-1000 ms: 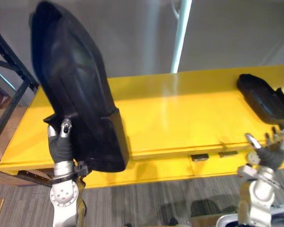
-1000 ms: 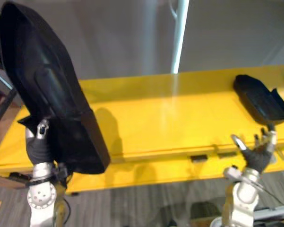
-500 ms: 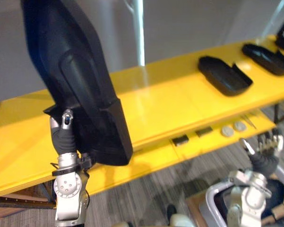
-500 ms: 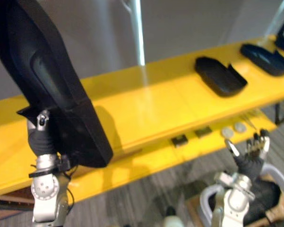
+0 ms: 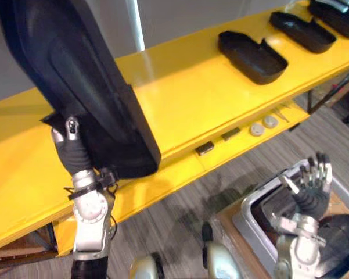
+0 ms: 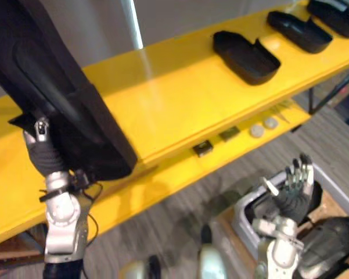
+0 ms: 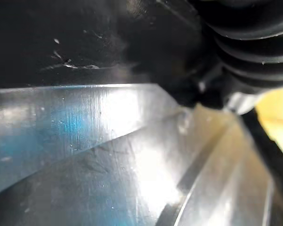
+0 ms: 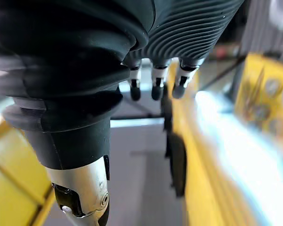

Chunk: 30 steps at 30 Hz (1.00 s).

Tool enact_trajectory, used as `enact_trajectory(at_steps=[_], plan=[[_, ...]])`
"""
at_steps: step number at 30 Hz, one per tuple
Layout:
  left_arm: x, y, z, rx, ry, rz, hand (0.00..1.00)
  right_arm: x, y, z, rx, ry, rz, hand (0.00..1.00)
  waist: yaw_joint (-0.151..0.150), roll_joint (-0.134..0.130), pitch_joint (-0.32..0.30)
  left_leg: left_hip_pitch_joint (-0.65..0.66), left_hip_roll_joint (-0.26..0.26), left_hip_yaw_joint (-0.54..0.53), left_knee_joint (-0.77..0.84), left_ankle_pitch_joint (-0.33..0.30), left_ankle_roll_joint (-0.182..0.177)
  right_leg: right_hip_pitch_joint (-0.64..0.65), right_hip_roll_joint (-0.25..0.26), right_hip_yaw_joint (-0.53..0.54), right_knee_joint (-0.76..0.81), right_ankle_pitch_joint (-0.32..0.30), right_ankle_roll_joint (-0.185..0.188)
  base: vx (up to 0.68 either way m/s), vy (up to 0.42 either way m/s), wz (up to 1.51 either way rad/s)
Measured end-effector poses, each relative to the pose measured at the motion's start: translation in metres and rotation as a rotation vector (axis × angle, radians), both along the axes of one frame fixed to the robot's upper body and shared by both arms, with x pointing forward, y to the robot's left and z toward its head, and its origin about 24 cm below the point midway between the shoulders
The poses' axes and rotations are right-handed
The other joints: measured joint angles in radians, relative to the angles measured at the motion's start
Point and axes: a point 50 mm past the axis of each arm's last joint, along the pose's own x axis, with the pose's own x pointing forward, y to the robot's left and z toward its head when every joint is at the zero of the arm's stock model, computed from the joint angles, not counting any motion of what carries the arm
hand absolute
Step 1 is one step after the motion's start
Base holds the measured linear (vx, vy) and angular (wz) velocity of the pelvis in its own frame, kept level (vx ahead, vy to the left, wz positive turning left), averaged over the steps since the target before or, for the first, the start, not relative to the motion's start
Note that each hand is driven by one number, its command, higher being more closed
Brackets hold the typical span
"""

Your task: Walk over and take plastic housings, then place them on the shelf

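Large black plastic housing (image 5: 75,75), upper left, lower edge pinched in left hand (image 5: 71,148), thumb in front. Likely stiff, light, bulky; rim grip best. Lower right: right hand (image 5: 312,185), fingers straight, apart.

Head stereo pair sits up high and looks steeply down, the two eyes just a bit apart sideways. So both catch the same stuff: the yellow table (image 5: 180,99), the big black housing (image 5: 75,75) looming close on the robot's left, the smaller housings (image 6: 247,55) farther off, the grey floor (image 5: 174,226). Left wrist cam is jammed right against the big black housing's glossy face. Right wrist cam peers along the right hand (image 8: 188,28) toward the table's edge, pretty close.
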Motion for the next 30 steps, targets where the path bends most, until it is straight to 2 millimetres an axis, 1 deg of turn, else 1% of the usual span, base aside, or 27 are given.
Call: enact_trajectory(at_steps=[2, 3, 4, 6, 7, 8, 10, 12, 13, 15, 17, 19, 21, 24, 25, 27, 29, 30], plan=[[0.011, 0.006, 0.001, 0.019, 0.042, 0.026, 1.0, 0.003, -0.001, 0.004, -0.029, -0.009, 0.016, 0.0, -0.001, 0.002, 0.001, 0.015, -0.002, 0.007, -0.032, 0.016, -0.01, 0.001, 0.001, -0.002, -0.002, -0.001, -0.002, 0.13, -0.03, 0.01], [0.023, 0.011, 0.006, 0.038, 0.077, 0.045, 1.0, 0.004, -0.003, 0.006, -0.089, 0.011, 0.025, 0.0, -0.005, 0.007, 0.004, 0.034, -0.007, 0.014, -0.065, 0.032, -0.015, 0.003, 0.0, -0.003, -0.003, -0.003, -0.005, 0.1, -0.02, -0.05], [0.027, 0.013, 0.008, 0.047, 0.091, 0.055, 1.0, 0.004, -0.004, 0.007, -0.114, 0.02, 0.026, 0.0, -0.008, 0.01, 0.006, 0.046, -0.009, 0.019, -0.078, 0.037, -0.017, 0.007, 0.0, -0.002, -0.003, -0.003, -0.006, 0.14, -0.006, -0.13], [0.037, 0.019, 0.013, 0.074, 0.125, 0.074, 1.0, 0.006, -0.005, 0.008, -0.15, 0.031, 0.045, 0.0, -0.023, 0.016, 0.009, 0.078, -0.02, 0.032, -0.11, 0.055, -0.018, 0.018, -0.005, 0.005, -0.004, -0.004, -0.007, 0.1, 0.017, -0.15], [0.045, 0.023, 0.017, 0.082, 0.15, 0.073, 1.0, 0.006, -0.004, 0.007, -0.165, 0.036, 0.067, 0.0, -0.036, 0.024, 0.013, 0.101, -0.029, 0.036, -0.127, 0.065, -0.021, 0.036, -0.011, 0.008, -0.012, -0.004, -0.007, 0.07, 0.043, -0.15], [0.053, 0.029, 0.022, 0.096, 0.174, 0.089, 1.0, 0.006, -0.003, 0.007, -0.176, 0.04, 0.085, 0.0, -0.049, 0.029, 0.016, 0.12, -0.035, 0.047, -0.14, 0.068, -0.019, 0.047, -0.015, 0.015, -0.017, -0.004, -0.006, 0.06, 0.063, -0.19], [0.068, 0.042, 0.034, 0.104, 0.207, 0.111, 1.0, 0.009, 0.007, 0.005, -0.194, 0.053, 0.15, 0.0, -0.063, 0.032, 0.018, 0.122, -0.046, 0.062, -0.141, 0.071, -0.015, 0.045, -0.021, 0.02, -0.023, -0.004, -0.006, 0.01, 0.042, -0.18], [0.079, 0.05, 0.039, 0.089, 0.236, 0.118, 1.0, 0.009, 0.013, 0.001, -0.193, 0.075, 0.192, 0.0, -0.074, 0.032, 0.018, 0.122, -0.052, 0.064, -0.148, 0.074, -0.01, 0.045, -0.021, 0.02, -0.034, -0.003, -0.005, 0.0, 0.001, -0.04], [0.085, 0.056, 0.041, 0.077, 0.261, 0.12, 1.0, 0.01, 0.019, -0.001, -0.19, 0.088, 0.224, 0.0, -0.086, 0.034, 0.019, 0.124, -0.055, 0.065, -0.162, 0.076, -0.006, 0.044, -0.022, 0.019, -0.038, -0.002, -0.004, 0.0, 0.0, 0.0], [0.094, 0.061, 0.037, 0.058, 0.319, 0.106, 1.0, 0.01, 0.025, -0.005, -0.19, 0.109, 0.261, 0.0, -0.093, 0.036, 0.02, 0.126, -0.054, 0.067, -0.167, 0.076, -0.006, 0.044, -0.02, 0.02, -0.041, -0.002, -0.004, -0.01, 0.001, -0.02], [0.102, 0.067, 0.028, 0.052, 0.399, 0.093, 1.0, 0.011, 0.031, -0.007, -0.197, 0.123, 0.295, 0.0, -0.103, 0.039, 0.021, 0.128, -0.053, 0.072, -0.167, 0.077, -0.006, 0.044, -0.018, 0.021, -0.041, -0.002, -0.004, -0.01, -0.005, -0.04], [0.109, 0.067, 0.019, 0.044, 0.468, 0.08, 1.0, 0.012, 0.035, -0.007, -0.206, 0.127, 0.321, 0.0, -0.109, 0.039, 0.021, 0.126, -0.058, 0.08, -0.166, 0.09, -0.012, 0.044, -0.024, 0.027, -0.047, -0.002, -0.004, 0.0, 0.0, 0.0], [0.116, 0.063, 0.007, 0.03, 0.553, 0.054, 1.0, 0.012, 0.037, -0.009, -0.219, 0.137, 0.346, 0.0, -0.115, 0.047, 0.026, 0.121, -0.059, 0.084, -0.16, 0.099, -0.01, 0.043, -0.027, 0.029, -0.049, -0.002, -0.004, 0.0, 0.0, 0.0], [0.12, 0.06, -0.003, 0.03, 0.627, 0.038, 1.0, 0.012, 0.04, -0.009, -0.224, 0.141, 0.368, 0.0, -0.117, 0.05, 0.028, 0.119, -0.056, 0.087, -0.154, 0.106, -0.012, 0.042, -0.028, 0.041, -0.051, -0.002, -0.004, 0.0, 0.0, -0.08], [0.121, 0.059, -0.007, 0.033, 0.662, 0.036, 1.0, 0.012, 0.041, -0.009, -0.223, 0.142, 0.376, 0.0, -0.123, 0.049, 0.03, 0.118, -0.056, 0.087, -0.153, 0.111, -0.012, 0.041, -0.028, 0.043, -0.051, -0.002, -0.004, -0.01, -0.023, -0.05], [0.124, 0.057, -0.003, 0.041, 0.67, 0.037, 1.0, 0.012, 0.045, -0.011, -0.218, 0.149, 0.387, 0.0, -0.128, 0.045, 0.036, 0.117, -0.051, 0.088, -0.15, 0.112, -0.013, 0.04, -0.024, 0.046, -0.051, -0.003, -0.004, -0.01, -0.015, -0.04], [0.131, 0.051, 0.014, 0.054, 0.644, 0.026, 1.0, 0.013, 0.046, -0.011, -0.199, 0.15, 0.387, 0.0, -0.129, 0.033, 0.066, 0.11, -0.045, 0.089, -0.136, 0.112, -0.013, 0.038, -0.022, 0.047, -0.048, -0.003, -0.005, -0.04, -0.005, 0.0], [0.132, 0.05, 0.017, 0.055, 0.638, 0.024, 1.0, 0.013, 0.046, -0.011, -0.193, 0.151, 0.388, 0.0, -0.129, 0.03, 0.07, 0.102, -0.045, 0.09, -0.13, 0.112, -0.013, 0.032, -0.022, 0.047, -0.046, -0.003, -0.005, -0.08, -0.009, 0.03]])
